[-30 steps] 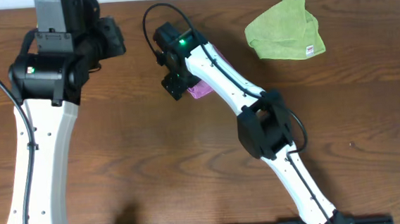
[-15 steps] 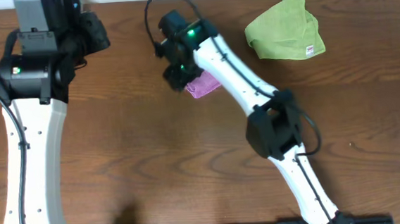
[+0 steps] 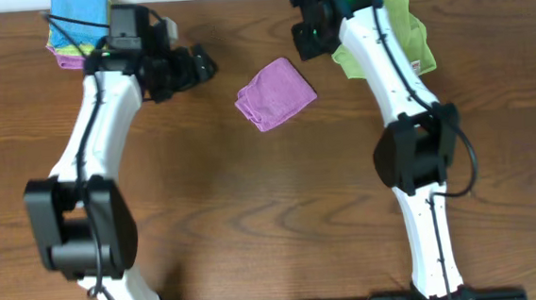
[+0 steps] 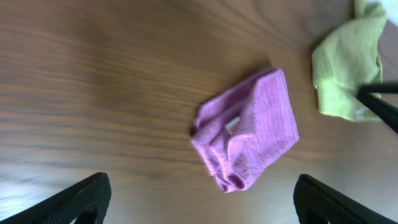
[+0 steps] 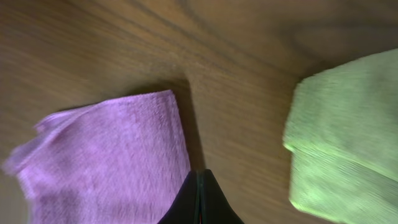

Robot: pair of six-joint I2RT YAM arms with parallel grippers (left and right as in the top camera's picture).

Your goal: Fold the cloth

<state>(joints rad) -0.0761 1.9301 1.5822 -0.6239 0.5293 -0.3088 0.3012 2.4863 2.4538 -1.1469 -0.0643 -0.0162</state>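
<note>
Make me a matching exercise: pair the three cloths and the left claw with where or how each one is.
Things:
1 purple cloth
2 green cloth
3 blue cloth
4 left claw

Places or states:
A open
B far left corner
C partly under the right arm
D middle, lying alone

Pairs: 1-D, 2-C, 3-B, 4-A

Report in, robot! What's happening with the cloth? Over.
Left gripper open, empty. Right gripper shut, empty. Purple cloth folded, loose between arms. Green cloth apart, by right gripper.
</note>
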